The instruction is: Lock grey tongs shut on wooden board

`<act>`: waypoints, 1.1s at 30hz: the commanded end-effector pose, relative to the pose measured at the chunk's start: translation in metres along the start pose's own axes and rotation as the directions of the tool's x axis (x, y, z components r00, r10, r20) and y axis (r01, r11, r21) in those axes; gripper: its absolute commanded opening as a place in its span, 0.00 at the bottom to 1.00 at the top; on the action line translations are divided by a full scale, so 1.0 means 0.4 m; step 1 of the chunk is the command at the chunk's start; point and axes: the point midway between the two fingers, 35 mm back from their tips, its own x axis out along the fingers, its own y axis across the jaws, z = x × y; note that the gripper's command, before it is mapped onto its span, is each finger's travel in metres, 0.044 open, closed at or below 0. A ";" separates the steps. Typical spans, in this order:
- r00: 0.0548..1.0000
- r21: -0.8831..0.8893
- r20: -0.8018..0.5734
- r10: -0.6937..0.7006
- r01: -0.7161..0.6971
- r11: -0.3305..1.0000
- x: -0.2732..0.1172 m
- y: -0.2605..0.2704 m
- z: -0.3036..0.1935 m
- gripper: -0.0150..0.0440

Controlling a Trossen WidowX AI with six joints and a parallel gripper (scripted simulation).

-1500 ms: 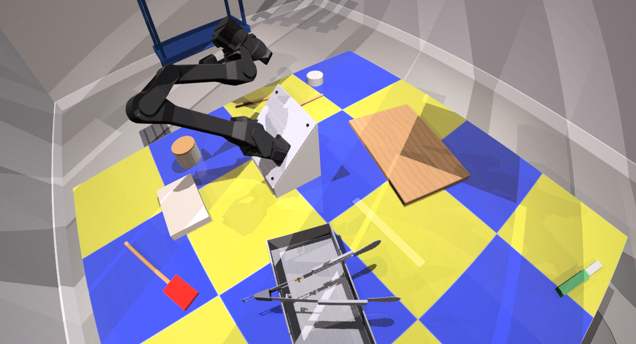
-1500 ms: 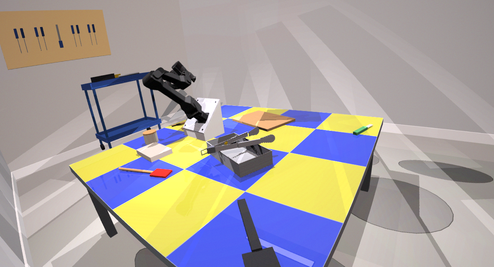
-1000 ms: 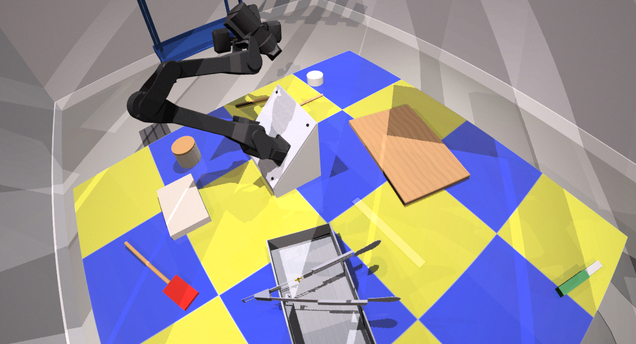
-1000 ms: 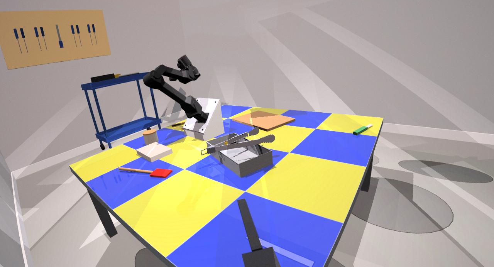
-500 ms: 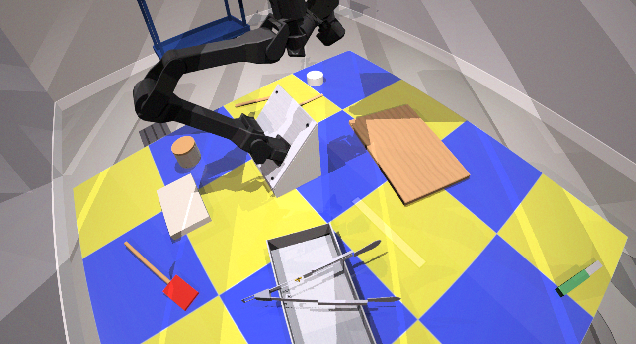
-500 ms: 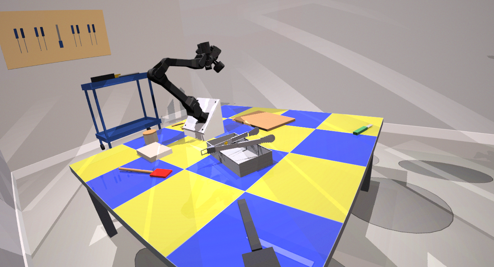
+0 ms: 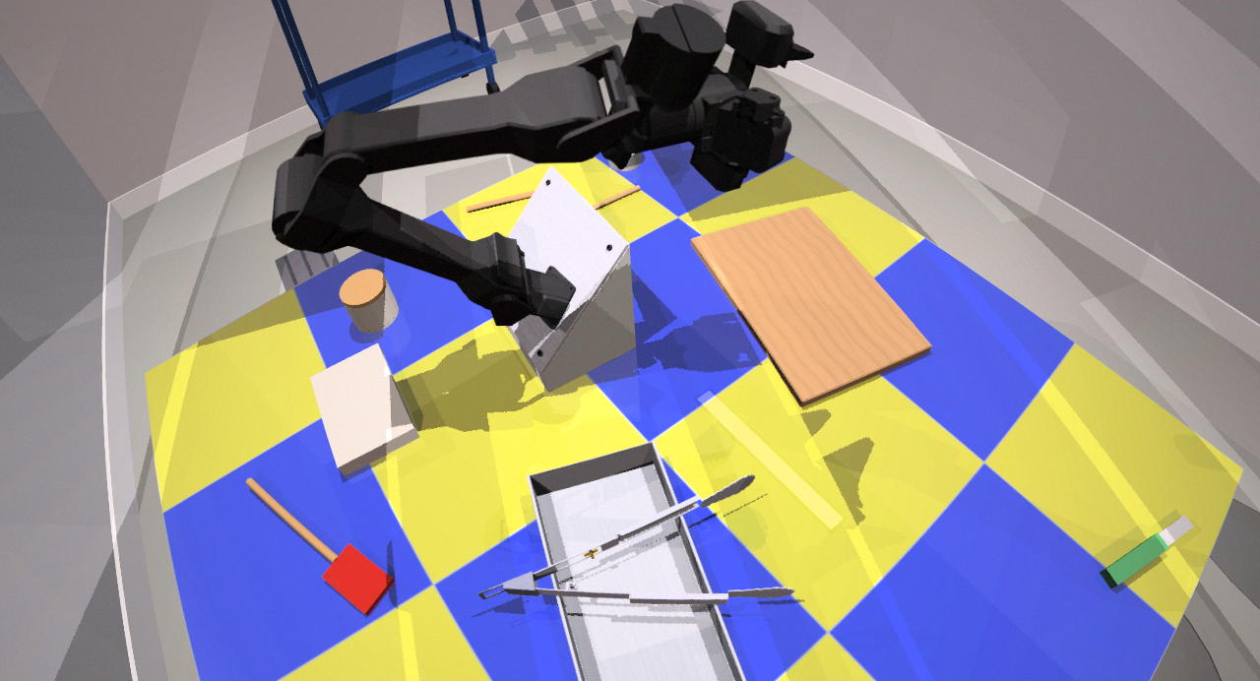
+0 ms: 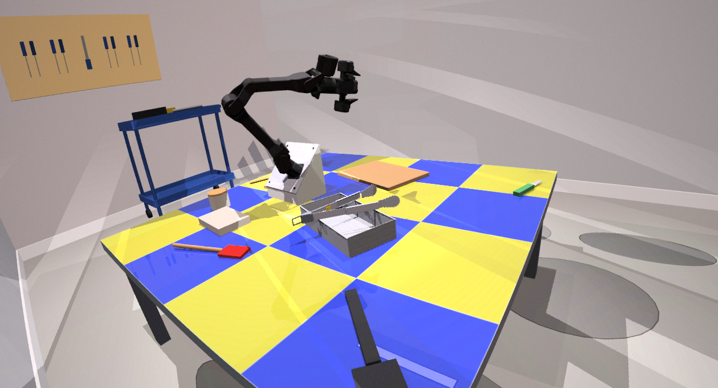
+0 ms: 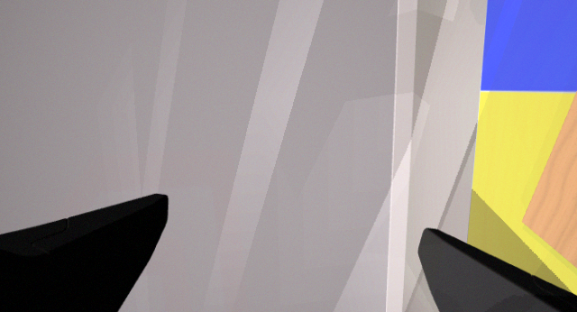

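Observation:
The grey tongs (image 7: 673, 598) (image 8: 351, 208) lie spread open across the roasting tin (image 7: 598, 472) (image 8: 373, 240). Their hinge end sticks out over the tin's left wall, and their scalloped tips reach past its right wall. A small gold piece (image 7: 591, 554) (image 8: 328, 208) shows on one arm of the tongs. The wooden board (image 7: 810, 307) (image 8: 383, 175) (image 9: 559, 186) lies flat beyond the tin, with nothing on it. My gripper (image 7: 787, 106) (image 8: 358, 87) (image 9: 296, 224) is open and empty, high above the table's far part, away from the tongs.
The arm's white wedge base (image 7: 577, 227) (image 8: 308, 177) stands between board and jar (image 7: 366, 302) (image 8: 218, 199). A cream block (image 7: 362, 408) (image 8: 223, 220) and a red spatula (image 7: 357, 580) (image 8: 234, 252) lie left of the tin. A green-handled tool (image 7: 1136, 558) (image 8: 524, 189) lies far right.

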 end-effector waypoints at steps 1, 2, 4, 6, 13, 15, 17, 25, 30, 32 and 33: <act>0.978 0.244 0.165 -0.130 0.087 0.966 -0.041 -0.058 0.156 1.00; 0.966 0.304 0.199 -0.165 0.099 0.947 -0.055 -0.075 0.192 1.00; 0.939 0.414 0.256 -0.231 0.110 0.904 -0.086 -0.108 0.257 1.00; 0.897 0.517 0.313 -0.311 0.114 0.849 -0.128 -0.150 0.324 1.00; 0.680 0.823 0.397 -0.617 0.033 0.566 -0.310 -0.320 0.499 1.00; 0.598 0.882 0.388 -0.701 -0.019 0.471 -0.375 -0.374 0.533 1.00; 0.515 0.920 0.367 -0.775 -0.077 0.384 -0.443 -0.425 0.560 1.00; 0.157 0.931 0.178 -0.971 -0.346 0.114 -0.734 -0.611 0.598 1.00; 0.128 0.925 0.157 -0.979 -0.368 0.101 -0.760 -0.625 0.597 1.00; 0.128 0.925 0.157 -0.979 -0.368 0.101 -0.760 -0.625 0.597 1.00; 0.128 0.925 0.157 -0.979 -0.367 0.100 -0.759 -0.625 0.594 1.00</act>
